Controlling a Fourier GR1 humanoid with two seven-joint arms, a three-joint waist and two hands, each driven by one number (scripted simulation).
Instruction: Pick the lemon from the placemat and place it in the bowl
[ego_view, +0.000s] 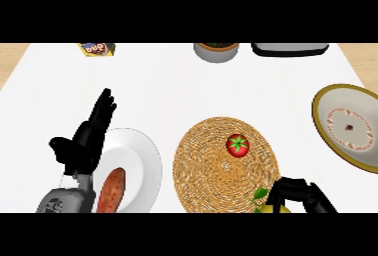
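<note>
Currently we judge the task at its grasp stage: our right hand (299, 196), lower right of the frame, curls its fingers over the lemon (263, 205) at the placemat's (214, 165) lower edge, while the bowl (353, 127) at right awaits it.

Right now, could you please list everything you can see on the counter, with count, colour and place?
placemat: one, woven tan, round, centre front
tomato: one, red with green top, on the placemat's upper right
lemon: one, yellow with green leaf, at the placemat's lower right edge, mostly hidden
bowl: one, olive rim, pale inside, right edge
plate: one, white, left of the placemat
sausage-like food: one, reddish brown, on the plate
box: one, yellow, far left
pot: one, grey, far centre
dark tray: one, far right
left robot hand: black, open, fingers up, beside the plate
right robot hand: black, curled round the lemon
</note>
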